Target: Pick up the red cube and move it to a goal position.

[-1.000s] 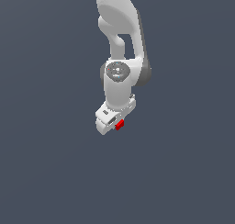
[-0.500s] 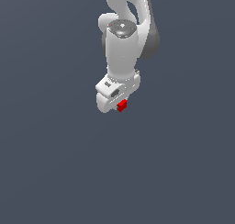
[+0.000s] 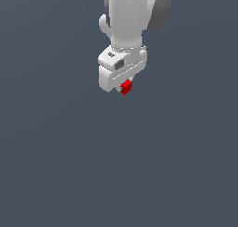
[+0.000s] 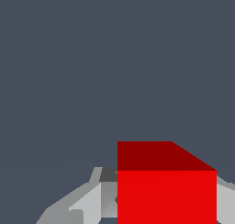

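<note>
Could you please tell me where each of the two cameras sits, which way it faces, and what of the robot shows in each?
Exterior view: a camera off the arm, its exact position unclear, facing the white arm and its end effector against a plain grey background, with the red cube at the tip.
Wrist view: mounted on the wrist, looking along the end effector; only its grey fingers show, flanking the red cube.
Shared: both views show the red cube held at the end effector and the plain grey background.
</note>
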You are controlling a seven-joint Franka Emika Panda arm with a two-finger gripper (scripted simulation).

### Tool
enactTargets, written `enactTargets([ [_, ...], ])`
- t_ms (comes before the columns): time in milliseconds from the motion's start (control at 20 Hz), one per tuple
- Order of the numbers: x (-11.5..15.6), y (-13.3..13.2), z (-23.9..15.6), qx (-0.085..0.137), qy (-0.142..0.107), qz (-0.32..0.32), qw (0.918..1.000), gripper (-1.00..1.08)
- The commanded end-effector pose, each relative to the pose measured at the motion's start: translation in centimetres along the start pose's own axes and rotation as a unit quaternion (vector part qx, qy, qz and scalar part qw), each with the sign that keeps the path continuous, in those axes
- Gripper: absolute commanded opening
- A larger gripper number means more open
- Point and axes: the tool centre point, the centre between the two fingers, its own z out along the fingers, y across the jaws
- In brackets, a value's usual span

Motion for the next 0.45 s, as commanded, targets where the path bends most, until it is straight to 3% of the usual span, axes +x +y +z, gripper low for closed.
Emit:
enactTargets([
  [0,-0.3,-0.5,-1.4,0.000,0.000,0.000,1.0000,-1.00],
  [400,-0.6,-1.1,-3.3,0.001,0.000,0.000,1.0000,-1.00],
])
